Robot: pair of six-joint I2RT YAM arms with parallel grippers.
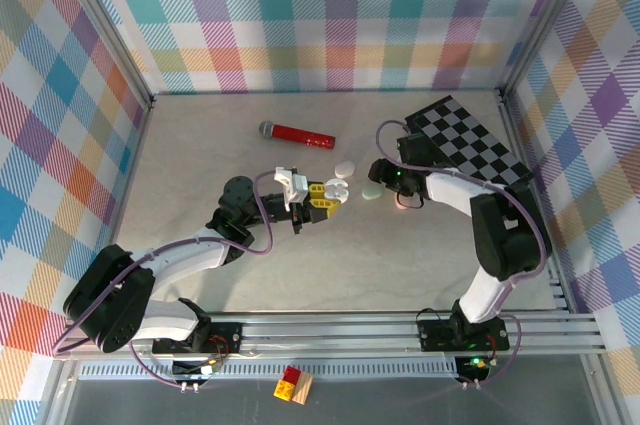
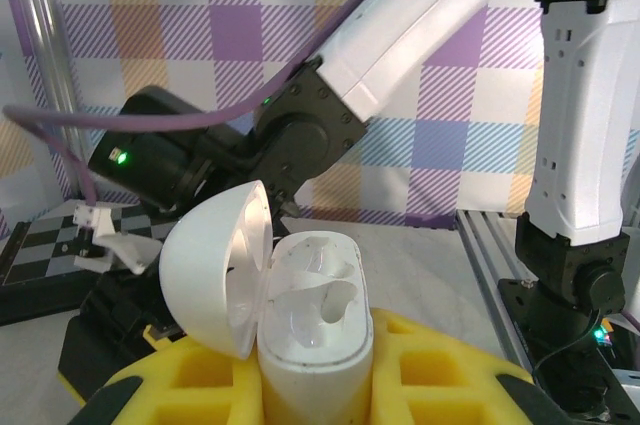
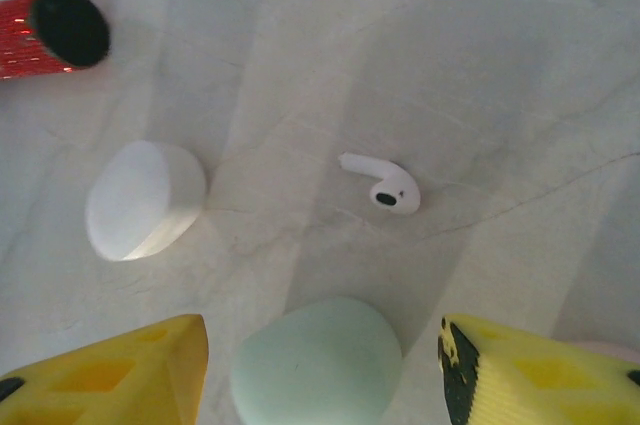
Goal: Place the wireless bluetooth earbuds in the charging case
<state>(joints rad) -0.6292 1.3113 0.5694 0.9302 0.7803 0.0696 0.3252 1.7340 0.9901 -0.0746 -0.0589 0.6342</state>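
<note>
- Left tool (image 1: 318,199): reaching in from the near left and clamping tight on the open white case (image 2: 318,345). Its yellow pads (image 2: 440,370) are pressing the case on both sides, and the lid (image 2: 215,270) is tipping back to the left.
- Mic (image 1: 297,133): red, lying on the worktop (image 1: 200,155), far of the left tool.
- White pebble (image 1: 345,168): lying just right of the left tool.
- Mint pebble (image 3: 318,360): sitting between the right tool's yellow fingers (image 3: 110,370), with a gap showing on each side.
- Earbud (image 3: 385,185): white, lying loose on the worktop near the mint pebble, not touching it.
- Right tool (image 1: 380,183): hanging partly open over the mint pebble, gripping nothing.
- Checkerboard (image 1: 470,140): lying at the far right.
</note>
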